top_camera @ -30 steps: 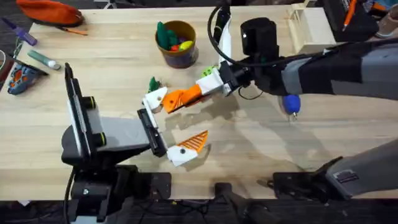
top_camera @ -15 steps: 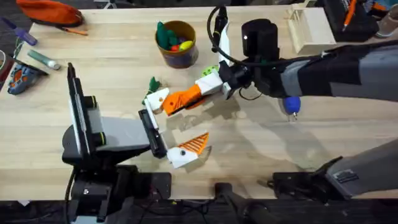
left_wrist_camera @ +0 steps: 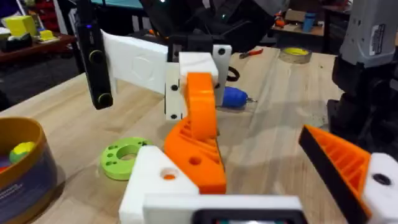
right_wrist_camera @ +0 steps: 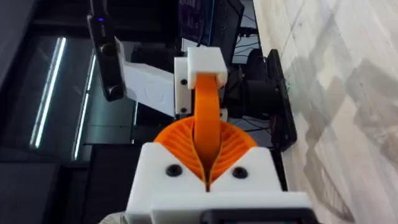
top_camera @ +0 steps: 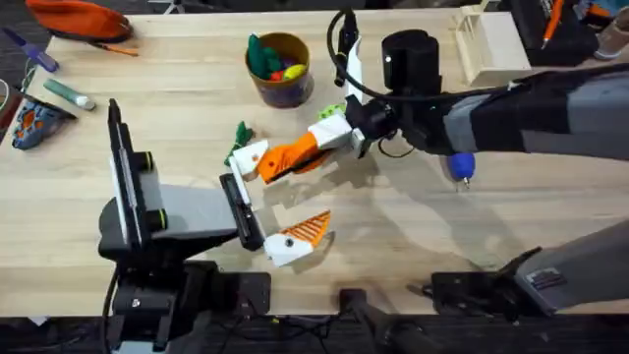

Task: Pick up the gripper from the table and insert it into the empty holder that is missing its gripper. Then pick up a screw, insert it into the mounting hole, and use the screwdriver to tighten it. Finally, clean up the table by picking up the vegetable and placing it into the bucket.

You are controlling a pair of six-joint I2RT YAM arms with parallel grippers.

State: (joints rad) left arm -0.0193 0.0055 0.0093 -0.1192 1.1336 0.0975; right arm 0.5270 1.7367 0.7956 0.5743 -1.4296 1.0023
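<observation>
My right gripper (top_camera: pixel 295 154) (right_wrist_camera: pixel 206 158) is shut on the orange gripper (top_camera: pixel 287 155) (left_wrist_camera: pixel 200 134) (right_wrist_camera: pixel 206 121) and holds it against the white holder (top_camera: pixel 246 157) (left_wrist_camera: pixel 155 180), one finger of my left gripper (top_camera: pixel 275 197). The left gripper is open, and its other finger (top_camera: pixel 300 234) (left_wrist_camera: pixel 348 162) carries an orange ribbed pad. The dark green vegetable (top_camera: pixel 242 133) lies just beyond the holder. The bucket (top_camera: pixel 282 71) (left_wrist_camera: pixel 18 168) stands farther back with toys in it. The blue screwdriver (top_camera: pixel 460 164) (left_wrist_camera: pixel 235 98) lies partly under the right arm. The screw is out of view.
A lime-green ring (top_camera: pixel 332 110) (left_wrist_camera: pixel 124 155) lies between the bucket and the right gripper. A pale wooden tray (top_camera: pixel 491 44) stands at the back right. An orange pouch (top_camera: pixel 79 18) and small tools (top_camera: pixel 67 93) sit at the back left.
The right gripper has nudged the orange gripper slightly toward the holder. Nothing else has moved.
</observation>
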